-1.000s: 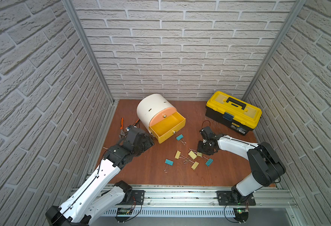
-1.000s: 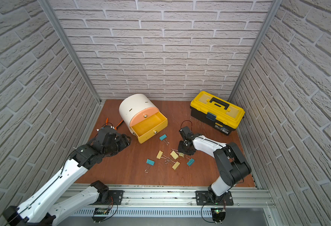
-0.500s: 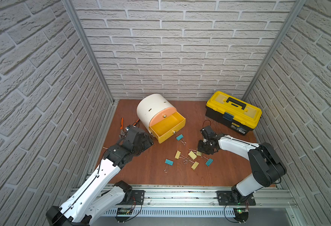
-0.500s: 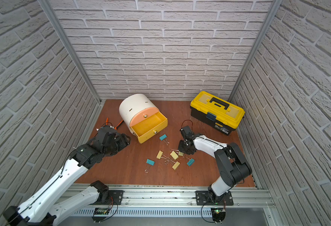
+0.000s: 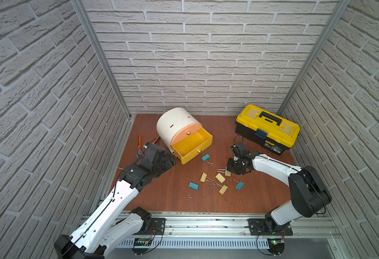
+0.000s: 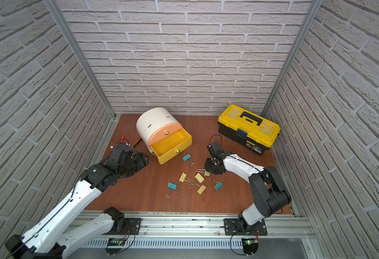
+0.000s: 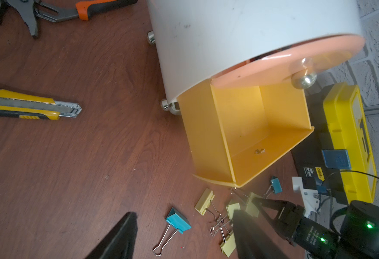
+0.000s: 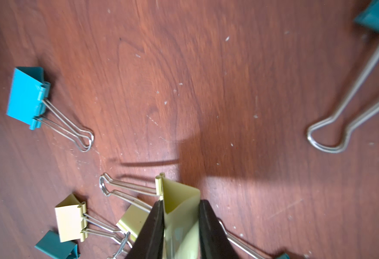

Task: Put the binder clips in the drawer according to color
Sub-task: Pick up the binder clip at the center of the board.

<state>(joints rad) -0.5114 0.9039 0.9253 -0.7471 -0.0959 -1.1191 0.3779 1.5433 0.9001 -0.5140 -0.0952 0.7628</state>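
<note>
We read the clock from above, with twelve toward the back wall. Nearest us on the brown counter [image 5: 172,201] lie the loose binder clips. A near teal clip [image 5: 193,185] sits at seven o'clock of the cluster, its wire handles pointing our way. A second teal clip [image 5: 239,186] sits at four o'clock. Between them are the nearest yellow clip [image 5: 223,189], the left yellow clip [image 5: 203,177] and the middle yellow clip [image 5: 220,177], their silver handles tangled together.

Just behind, at two o'clock of the cluster, our right claw [image 5: 229,171] is clamped on a pale yellow clip [image 8: 179,213]. In the right wrist view a black finger [image 8: 154,226] presses flat on each side of its folded body, and one wire handle sticks out sideways. We cannot tell whether this clip has left the counter.

At nine o'clock our left claw [image 7: 182,213] stands wide apart and holds nothing, just beside the front corner of the yellow drawer [image 5: 190,155].

A far teal clip [image 5: 205,157] lies just in front of that drawer, near its brass knob. The drawer is pulled out of the white cabinet [image 5: 175,122] at eleven o'clock, under the shut peach drawer [image 5: 185,132].

Farthest back, a yellow-and-black toolbox [image 5: 267,127] sits closed at one o'clock. Orange-handled pliers [image 5: 140,143] lie at ten o'clock beside the cabinet. The left wrist view also shows a yellow utility knife [image 7: 27,107] on the counter.
</note>
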